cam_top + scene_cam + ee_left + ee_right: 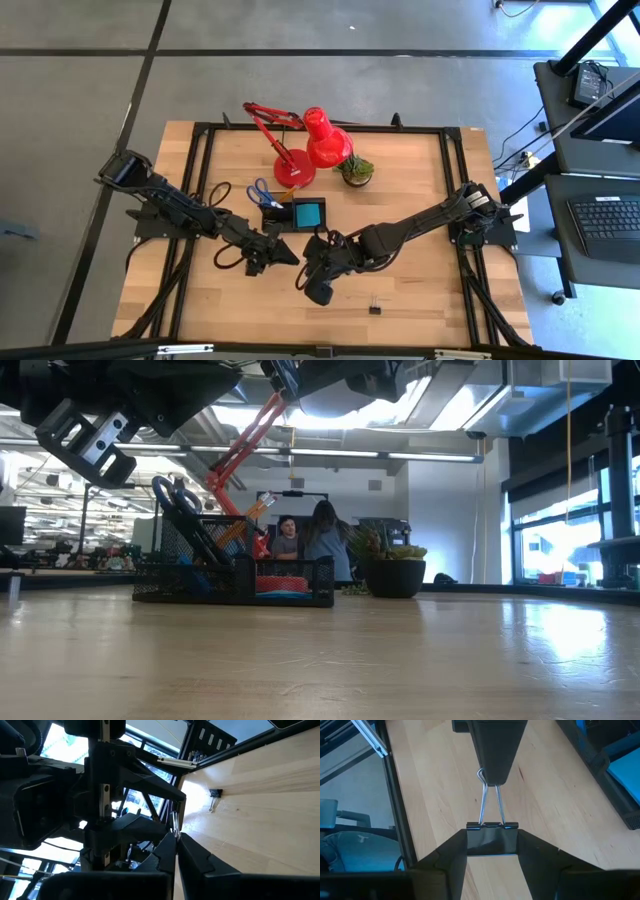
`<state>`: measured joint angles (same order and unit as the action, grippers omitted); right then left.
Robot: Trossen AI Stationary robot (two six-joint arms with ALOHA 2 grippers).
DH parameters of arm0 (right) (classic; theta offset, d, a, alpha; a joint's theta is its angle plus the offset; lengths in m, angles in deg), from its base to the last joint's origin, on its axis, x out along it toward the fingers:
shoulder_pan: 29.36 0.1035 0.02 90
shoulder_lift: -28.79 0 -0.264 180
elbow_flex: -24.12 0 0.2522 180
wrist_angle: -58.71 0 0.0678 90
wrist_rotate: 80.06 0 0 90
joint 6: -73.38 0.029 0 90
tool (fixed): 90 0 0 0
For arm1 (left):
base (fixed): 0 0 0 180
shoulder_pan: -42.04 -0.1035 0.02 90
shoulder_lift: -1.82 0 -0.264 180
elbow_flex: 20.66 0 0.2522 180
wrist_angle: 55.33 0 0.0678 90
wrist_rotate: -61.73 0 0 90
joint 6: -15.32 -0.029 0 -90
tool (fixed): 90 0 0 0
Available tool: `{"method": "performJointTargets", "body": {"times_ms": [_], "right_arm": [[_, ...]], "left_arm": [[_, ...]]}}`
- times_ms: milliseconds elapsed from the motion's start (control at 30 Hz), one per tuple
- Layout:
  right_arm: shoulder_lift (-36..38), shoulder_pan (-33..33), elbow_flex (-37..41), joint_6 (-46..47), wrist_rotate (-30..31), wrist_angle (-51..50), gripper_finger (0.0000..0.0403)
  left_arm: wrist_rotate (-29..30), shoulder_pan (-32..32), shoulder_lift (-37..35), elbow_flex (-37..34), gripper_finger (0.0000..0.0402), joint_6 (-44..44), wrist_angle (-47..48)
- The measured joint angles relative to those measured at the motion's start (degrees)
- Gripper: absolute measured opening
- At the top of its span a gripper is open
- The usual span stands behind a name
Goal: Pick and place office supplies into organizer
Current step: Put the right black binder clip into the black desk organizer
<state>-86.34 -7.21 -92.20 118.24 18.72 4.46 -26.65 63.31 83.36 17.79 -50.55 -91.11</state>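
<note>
Tabletop (420, 290) of pale wood lies under both my pincers, which meet over its middle, toward the near edge. Beyond them, by the far edge, stands a red desk lamp (310, 150), with a small potted plant (356, 168) just beside its base.

Between the lamp and my pincers sits the black organizer (295, 213), close to my fingertips but not touching them. Blue-handled scissors (262, 192) stand handles-up in its section nearer my left arm. A blue note pad (309, 212) lies in the square tray, on the side nearer my right pincer.

My right pincer (491, 845) is clamped on the black body of a binder clip (491, 834), one finger on each side, holding it above the wood. My left pincer (176, 851) faces it tip to tip, its fingers closed together on the ends of that clip's two wire handles (490, 805). So the clip spans the small gap between my two pincers, gripped at both ends.

A second binder clip (374, 308) lies alone on the table, past my right pincer toward the near edge and well apart from the organizer.
</note>
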Motion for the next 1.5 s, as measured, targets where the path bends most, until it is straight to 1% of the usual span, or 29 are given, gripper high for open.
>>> {"method": "performJointTargets", "body": {"times_ms": [167,233,300,467,533,633,733,900,1000,1100,1200,1300,1367,1500], "right_arm": [[0.0,0.0,0.0,0.3,0.0,0.2,0.0166],[0.0,0.0,0.0,-0.2,0.0,0.3,0.0173],[0.0,0.0,0.0,-0.2,0.2,0.5,0.0189],[0.0,0.0,0.0,-0.3,-0.1,0.4,0.0249],[0.0,0.0,0.0,-0.6,-2.0,0.3,0.0268],[0.0,0.0,0.0,-0.2,-5.7,-0.4,0.0285],[0.0,0.1,0.0,1.0,-10.1,-2.7,0.029],[0.0,0.6,0.0,5.5,-11.0,-10.8,0.0291],[0.0,0.7,0.0,7.4,-10.1,-15.1,0.0291],[0.0,0.7,0.0,7.5,-8.0,-16.9,0.0291],[0.0,0.7,0.0,7.1,-6.7,-16.8,0.0291],[0.0,0.7,0.0,7.1,-6.0,-16.8,0.0291],[0.0,0.7,0.0,7.0,-5.5,-16.8,0.0291],[0.0,0.7,0.0,7.0,-5.4,-16.7,0.0291]], "left_arm": [[0.0,0.0,0.0,0.0,0.0005,0.1,0.0],[0.0,0.0,0.0,0.0,0.0004,0.1,0.0],[0.0,0.0,0.0,0.0,0.0004,0.4,0.0],[0.0,0.0,0.0,0.0,0.0003,0.8,0.0],[0.4,0.0,0.0,0.0,0.0003,1.5,0.0],[1.2,0.0,0.0,0.0,0.0003,4.2,0.0],[3.9,0.1,0.0,0.0,0.0003,7.7,0.2],[12.1,0.0,0.0,0.0,0.0003,15.0,2.8],[17.0,0.0,-0.7,0.0,0.0003,19.6,8.7],[20.9,0.0,-2.2,0.2,0.0002,25.1,16.9],[24.8,0.0,-4.3,2.7,0.0002,31.0,28.9],[26.7,0.0,-6.0,6.5,0.0002,37.7,41.7],[27.9,0.0,-6.5,9.0,0.0002,42.8,48.9],[32.2,0.0,-6.8,12.7,0.0002,51.8,62.2]]}}
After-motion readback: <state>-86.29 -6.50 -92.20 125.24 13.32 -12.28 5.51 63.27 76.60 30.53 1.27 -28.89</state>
